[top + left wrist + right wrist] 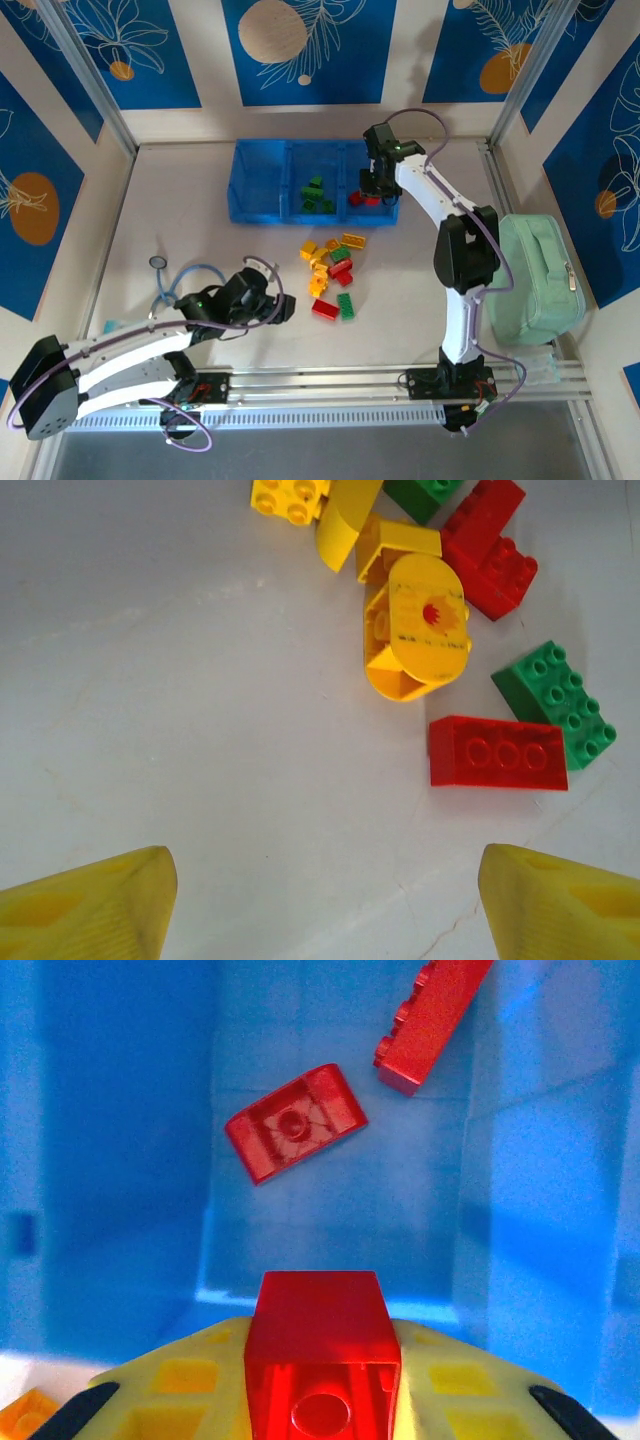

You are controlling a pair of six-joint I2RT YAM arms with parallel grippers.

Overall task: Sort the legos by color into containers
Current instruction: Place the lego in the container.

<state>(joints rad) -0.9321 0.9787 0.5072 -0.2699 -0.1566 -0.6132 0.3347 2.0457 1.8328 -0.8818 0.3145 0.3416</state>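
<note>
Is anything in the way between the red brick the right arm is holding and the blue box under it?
Nothing visible. The held brick hangs over the blue box; two other red bricks lie inside, leaving bare floor.

No lettering, number or brand is legible on the legos point(498, 752) or containers point(262, 188).

Overhead: high behind the arm bases point(200, 385), covering the whole counter point(180, 220). Left wrist: close above loose legos point(497, 752). Right wrist: close into the tray point(110, 1110). Overhead shares both.
</note>
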